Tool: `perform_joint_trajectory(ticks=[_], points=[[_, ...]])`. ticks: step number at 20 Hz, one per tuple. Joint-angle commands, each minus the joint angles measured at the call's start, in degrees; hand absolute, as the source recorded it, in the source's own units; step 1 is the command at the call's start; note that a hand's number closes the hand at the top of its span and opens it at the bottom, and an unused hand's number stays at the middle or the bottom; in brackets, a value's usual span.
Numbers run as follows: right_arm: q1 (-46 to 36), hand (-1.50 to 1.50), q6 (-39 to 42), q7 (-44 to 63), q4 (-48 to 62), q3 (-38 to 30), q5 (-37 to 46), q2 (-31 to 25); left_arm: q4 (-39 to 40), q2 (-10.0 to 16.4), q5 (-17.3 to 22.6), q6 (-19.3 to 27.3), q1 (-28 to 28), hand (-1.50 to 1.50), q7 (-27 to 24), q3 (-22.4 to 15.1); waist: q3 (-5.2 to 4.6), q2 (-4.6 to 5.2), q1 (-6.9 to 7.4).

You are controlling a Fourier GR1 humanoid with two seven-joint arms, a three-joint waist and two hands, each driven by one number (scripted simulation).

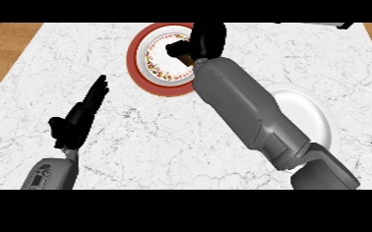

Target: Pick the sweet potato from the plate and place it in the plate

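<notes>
A red-rimmed patterned plate (pixel 149 59) lies at the far middle of the marble counter. My right hand (pixel 200 42) hangs over its right side with fingers curled down around the sweet potato (pixel 186 59), of which only a small brown bit shows under the thumb. The right forearm crosses the counter diagonally and hides part of a plain white plate (pixel 309 110) at the right. My left hand (pixel 83 110) rests at the left, open, fingers straight and pointing away from me.
The white marble counter (pixel 145 142) ends at a wooden strip (pixel 15 42) on the far left. A dark and white object (pixel 341 25) shows at the top right corner.
</notes>
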Motion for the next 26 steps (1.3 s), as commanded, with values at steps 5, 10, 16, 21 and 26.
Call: perform_joint_trajectory(ticks=[5, 10, 16, 21, 26], points=[[5.3, -1.5, -13.16, -12.17, -6.86, -6.95, -10.84, 0.15, -1.74, -0.34, 0.02, 1.1, 1.46, 0.0, 1.07, 0.53, 0.17, -0.45, -2.04], [17.81, -1.5, -8.87, -28.39, -16.62, -12.48, -18.34, -0.54, -1.01, 0.24, 0.42, 1.09, 5.27, 0.0, -2.01, 2.29, 0.16, -1.17, -5.43], [32.41, -1.5, -0.05, -41.77, -23.67, -12.15, -22.12, -0.82, -1.59, -0.95, -0.36, 2.57, 6.46, 0.0, -0.84, 2.62, 0.06, -1.82, -6.96], [36.09, -1.5, 9.29, -47.73, -23.95, -14.77, -23.77, -4.32, -1.52, -1.01, -0.46, 1.8, 4.98, 0.0, 0.17, 3.37, 0.03, -1.77, -6.74], [34.92, -1.5, 14.49, -54.66, -15.73, -19.66, -24.55, -4.74, -2.39, -2.25, -1.59, 2.16, 5.44, 0.0, -0.35, 3.5, 0.03, -1.68, -6.44]])
